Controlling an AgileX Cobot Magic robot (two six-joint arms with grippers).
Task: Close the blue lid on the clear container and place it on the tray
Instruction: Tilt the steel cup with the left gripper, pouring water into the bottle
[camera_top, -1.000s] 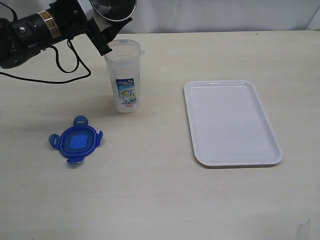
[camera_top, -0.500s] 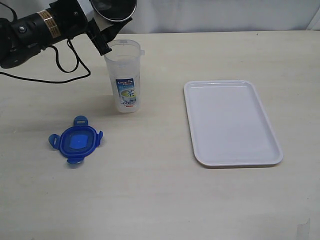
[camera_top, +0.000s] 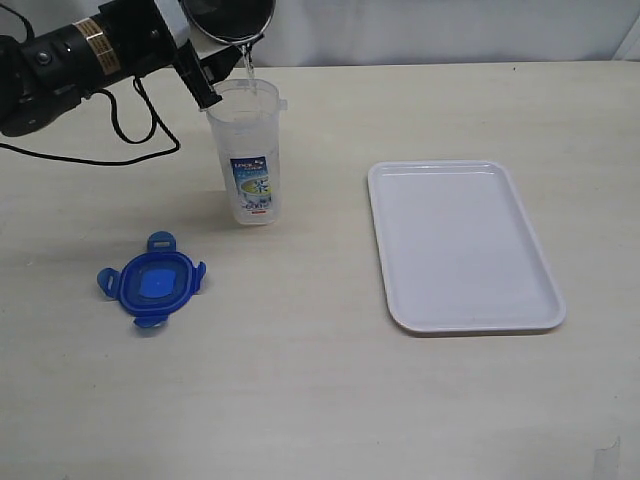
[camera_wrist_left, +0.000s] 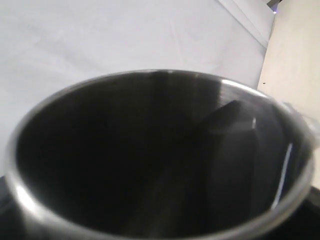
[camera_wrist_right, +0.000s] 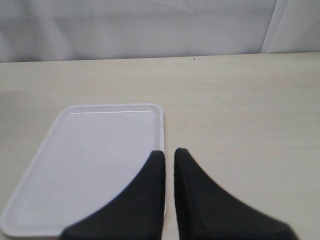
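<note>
Exterior view: left gripper at upper left, clamped on tilted steel cup; thin stream of water from cup lip into clear container, upright on desk, lid off. Blue lid flat on desk, nearer the camera and left of container, apart from it. Tray well to the right. Left wrist view: dark inside of steel cup across nearly the whole frame, strip of desk at edge. Right wrist view: right gripper pressed together, holding nothing, above tray edge and desk.
</note>
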